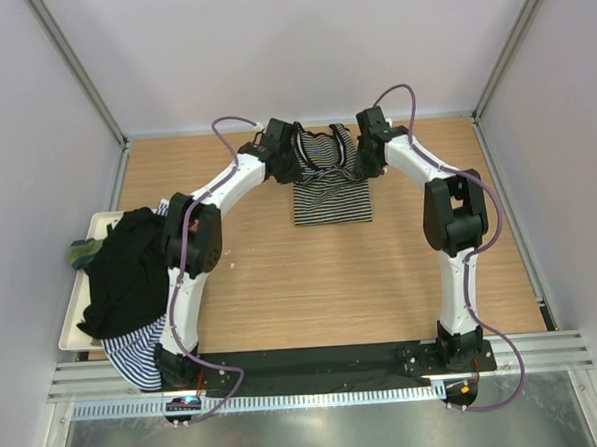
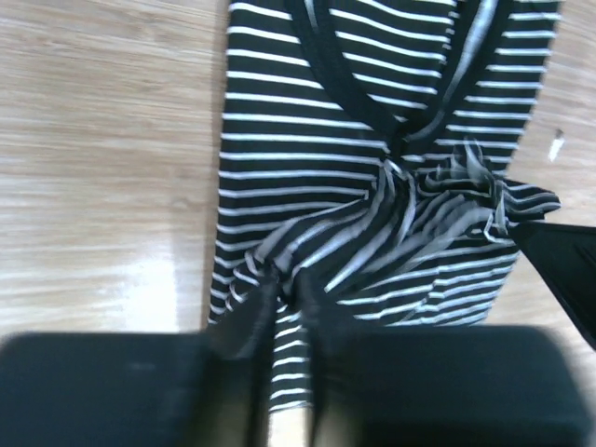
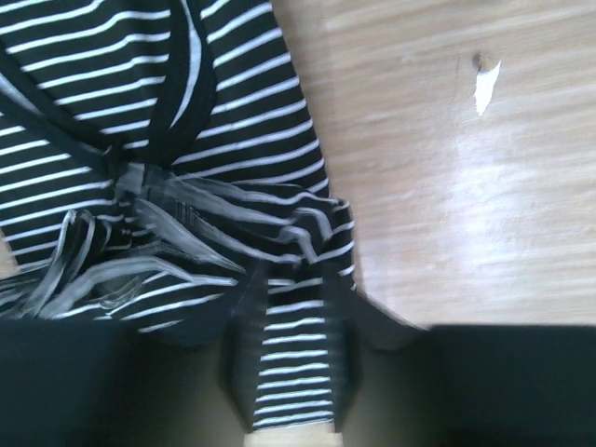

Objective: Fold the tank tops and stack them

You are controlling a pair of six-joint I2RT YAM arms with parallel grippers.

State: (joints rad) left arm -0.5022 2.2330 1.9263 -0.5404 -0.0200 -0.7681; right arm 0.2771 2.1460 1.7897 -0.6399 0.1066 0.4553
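The black-and-white striped tank top (image 1: pixel 332 190) lies at the far middle of the table, its lower part flat and its middle bunched between the two grippers. My left gripper (image 1: pixel 297 165) is at the middle of its left edge. In the left wrist view the jaws (image 2: pixel 287 284) stand almost together, pinching gathered striped cloth (image 2: pixel 354 121). My right gripper (image 1: pixel 361 162) is at the middle of the right edge. In the right wrist view its fingers (image 3: pixel 293 289) stand apart, with striped cloth (image 3: pixel 112 102) lying loose between them. A black tank top (image 1: pixel 129 272) lies on the tray.
A white tray (image 1: pixel 70 334) at the left edge holds the heap: the black top, a blue-and-white striped one (image 1: pixel 135 354) hanging over the near rim, and a green one (image 1: pixel 80 253) at the back. Bare wooden tabletop (image 1: pixel 312 283) spreads in front of the arms.
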